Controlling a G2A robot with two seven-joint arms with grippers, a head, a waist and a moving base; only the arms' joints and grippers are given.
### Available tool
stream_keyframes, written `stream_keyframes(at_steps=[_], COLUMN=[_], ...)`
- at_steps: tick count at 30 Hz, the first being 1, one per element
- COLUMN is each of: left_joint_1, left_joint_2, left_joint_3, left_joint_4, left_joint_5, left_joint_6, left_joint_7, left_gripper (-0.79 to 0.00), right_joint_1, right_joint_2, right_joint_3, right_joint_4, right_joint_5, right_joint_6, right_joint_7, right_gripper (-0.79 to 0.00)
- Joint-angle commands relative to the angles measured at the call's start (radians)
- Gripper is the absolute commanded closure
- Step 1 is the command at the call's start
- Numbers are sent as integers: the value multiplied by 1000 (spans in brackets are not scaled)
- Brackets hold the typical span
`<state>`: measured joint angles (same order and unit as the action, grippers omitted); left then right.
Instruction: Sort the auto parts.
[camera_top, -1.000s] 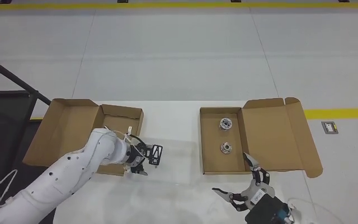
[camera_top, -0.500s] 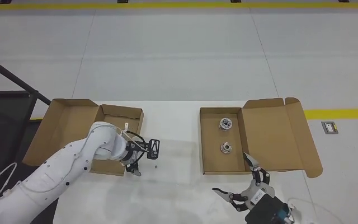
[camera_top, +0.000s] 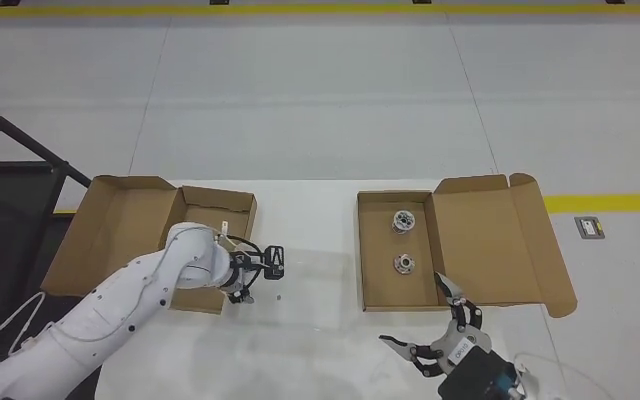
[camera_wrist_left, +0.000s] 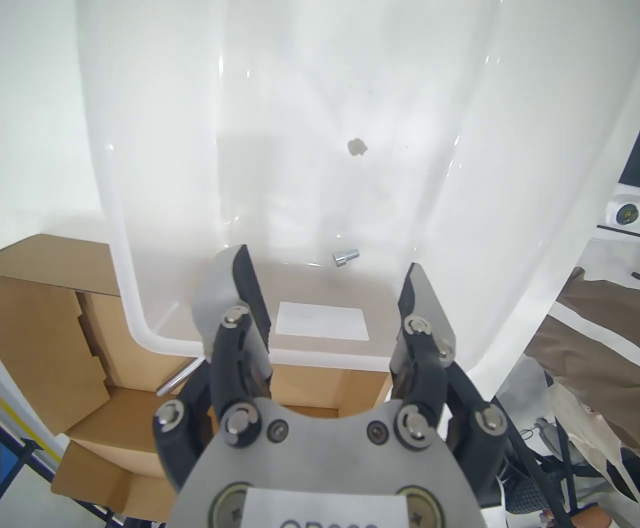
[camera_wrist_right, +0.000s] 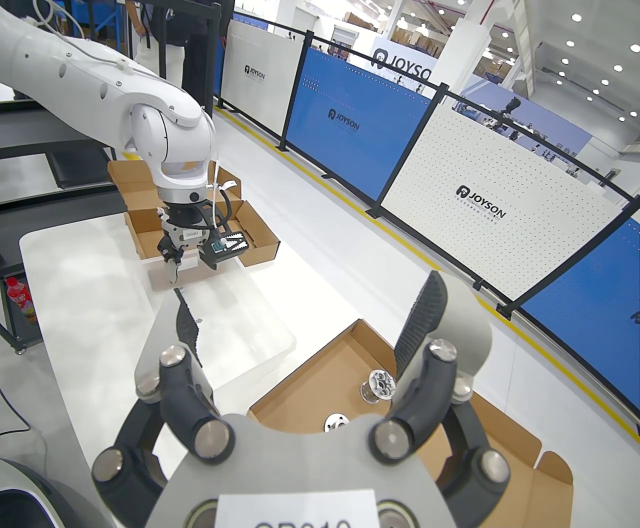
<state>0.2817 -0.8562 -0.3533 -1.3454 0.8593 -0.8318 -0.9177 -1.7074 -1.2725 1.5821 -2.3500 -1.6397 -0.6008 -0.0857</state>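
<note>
The left gripper (camera_wrist_left: 326, 267) hangs over the edge of the clear tray (camera_wrist_left: 165, 165), a bit left of the middle in the top view. Its two fingers are spread wide and hold nothing. A small silver bolt (camera_wrist_left: 346, 257) lies on the tray floor just past the fingertips and does not touch them. A tiny grey bit (camera_wrist_left: 357, 147) lies farther off in the same tray. The right gripper (camera_wrist_right: 307, 295) is at the lower right of the top view, with its fingers spread too. A round metal part (camera_top: 402, 220) and a second round part (camera_top: 405, 264) rest in the brown box (camera_top: 375, 290) right of the middle.
</note>
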Motion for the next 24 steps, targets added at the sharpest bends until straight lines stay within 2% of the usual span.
stream_keyframes(at_steps=[1,5,8,10,13,17,24], left_joint_1=[-6,-17,-31,-44,-66,-87,-65], left_joint_2=[-12,-40,-60,-72,-91,-112,-146], left_joint_3=[9,36,71,99,133,183,183], left_joint_4=[9,32,55,76,102,123,160], left_joint_5=[-7,-17,-17,-16,-18,10,97], left_joint_6=[3,3,0,-3,-9,-16,-47], left_joint_7=[-31,-73,-71,-68,-62,-54,-24], left_gripper=[-545,-514,-434,-468,-437,-474,-486], right_joint_1=[0,0,0,0,0,0,0], right_joint_2=[0,0,0,0,0,0,0], right_joint_3=[0,0,0,0,0,0,0], right_joint_4=[0,0,0,0,0,0,0], right_joint_5=[0,0,0,0,0,0,0], right_joint_6=[0,0,0,0,0,0,0], right_joint_7=[0,0,0,0,0,0,0], right_gripper=[-785,-785,-785,-785,-785,-785,-785])
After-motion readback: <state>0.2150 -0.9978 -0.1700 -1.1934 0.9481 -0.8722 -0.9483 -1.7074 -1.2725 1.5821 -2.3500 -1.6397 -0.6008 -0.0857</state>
